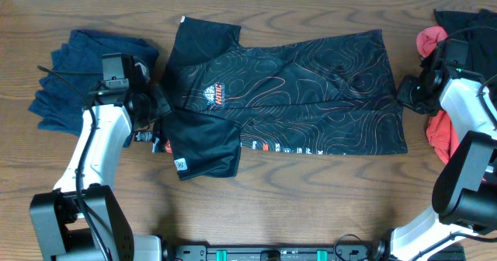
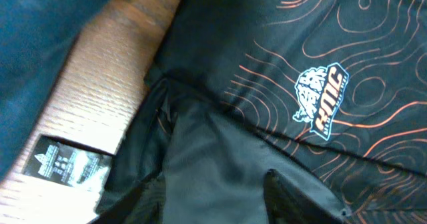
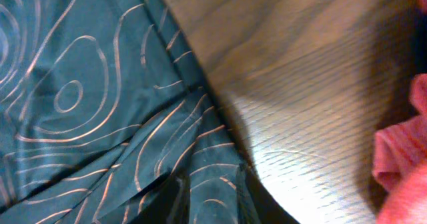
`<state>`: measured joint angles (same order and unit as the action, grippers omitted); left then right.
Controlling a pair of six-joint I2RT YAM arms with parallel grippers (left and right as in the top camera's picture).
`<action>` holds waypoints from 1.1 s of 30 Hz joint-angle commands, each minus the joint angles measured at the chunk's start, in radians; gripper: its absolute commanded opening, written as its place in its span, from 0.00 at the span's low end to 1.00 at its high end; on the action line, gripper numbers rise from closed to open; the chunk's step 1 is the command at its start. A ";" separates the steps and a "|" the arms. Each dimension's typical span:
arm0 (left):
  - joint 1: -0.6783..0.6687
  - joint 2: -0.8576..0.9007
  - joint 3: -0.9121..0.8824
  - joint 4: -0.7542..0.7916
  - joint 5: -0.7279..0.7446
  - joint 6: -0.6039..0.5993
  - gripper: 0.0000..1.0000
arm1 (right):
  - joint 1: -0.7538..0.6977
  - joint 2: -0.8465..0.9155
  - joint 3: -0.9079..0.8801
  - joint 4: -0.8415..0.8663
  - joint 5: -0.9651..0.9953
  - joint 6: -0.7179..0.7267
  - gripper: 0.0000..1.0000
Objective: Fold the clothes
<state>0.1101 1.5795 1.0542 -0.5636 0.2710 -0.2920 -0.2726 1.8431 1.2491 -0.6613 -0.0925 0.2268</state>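
A black jersey (image 1: 311, 82) with thin orange contour lines lies flat across the middle of the table, sleeves at the left and a white and orange logo (image 2: 321, 97) facing up. My left gripper (image 1: 159, 106) sits at its collar end. In the left wrist view this gripper (image 2: 220, 201) is open, its fingers apart over plain black cloth. My right gripper (image 1: 404, 94) is at the jersey's right hem. Seen from the right wrist, the gripper (image 3: 212, 196) stands slightly open, with the patterned hem (image 3: 100, 104) lying between the fingers.
A navy garment (image 1: 70, 74) lies bunched at the far left, behind the left arm. Coral-red pieces (image 1: 441, 133) and another black garment (image 1: 466, 19) are heaped at the right edge. A printed label (image 2: 67, 164) lies on the wood beside the collar.
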 commanded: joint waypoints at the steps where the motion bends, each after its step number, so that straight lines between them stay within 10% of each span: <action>1: -0.002 -0.010 0.052 -0.015 0.039 0.046 0.56 | 0.008 -0.024 0.036 -0.005 -0.047 0.003 0.24; 13: -0.174 -0.093 0.051 -0.169 0.129 0.119 0.57 | 0.011 -0.082 -0.019 -0.188 -0.045 -0.068 0.12; 33: -0.495 0.138 -0.023 -0.184 0.082 0.126 0.57 | 0.010 -0.080 -0.347 0.050 -0.019 -0.068 0.07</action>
<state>-0.3759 1.6844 1.0401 -0.7406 0.3809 -0.1822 -0.2726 1.7493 0.9390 -0.6041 -0.1204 0.1707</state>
